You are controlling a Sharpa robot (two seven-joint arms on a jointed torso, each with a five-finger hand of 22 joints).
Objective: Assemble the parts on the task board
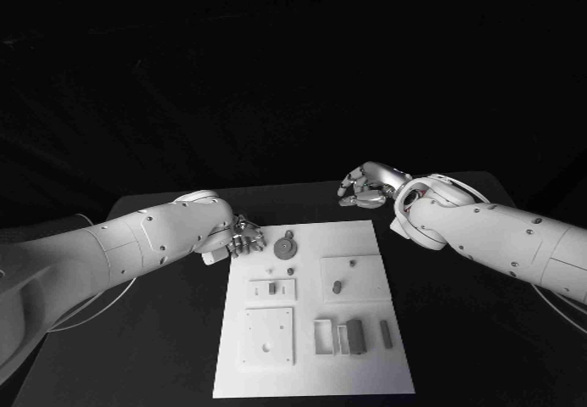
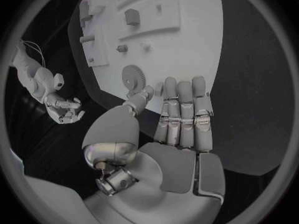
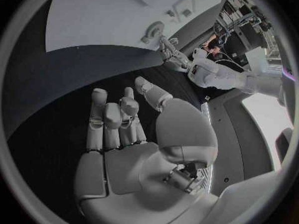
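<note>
While both hands are empty, your gear (image 1: 285, 248) lies flat at the task board's (image 1: 367, 373) far left corner.
Left hand (image 1: 243, 237) hovers beside it, fingers extended together; right hand (image 1: 371, 186) waits beyond, loosely curled. Likely light, stiff, slippery: pinch its rim.

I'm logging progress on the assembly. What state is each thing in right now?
Left robot hand: open, holds nothing, at the board's left edge beside the gear.
Right robot hand: open, holds nothing, over the table beyond the board.
Gear: lies flat on the board, untouched.
Task board: flat on the table.
</note>
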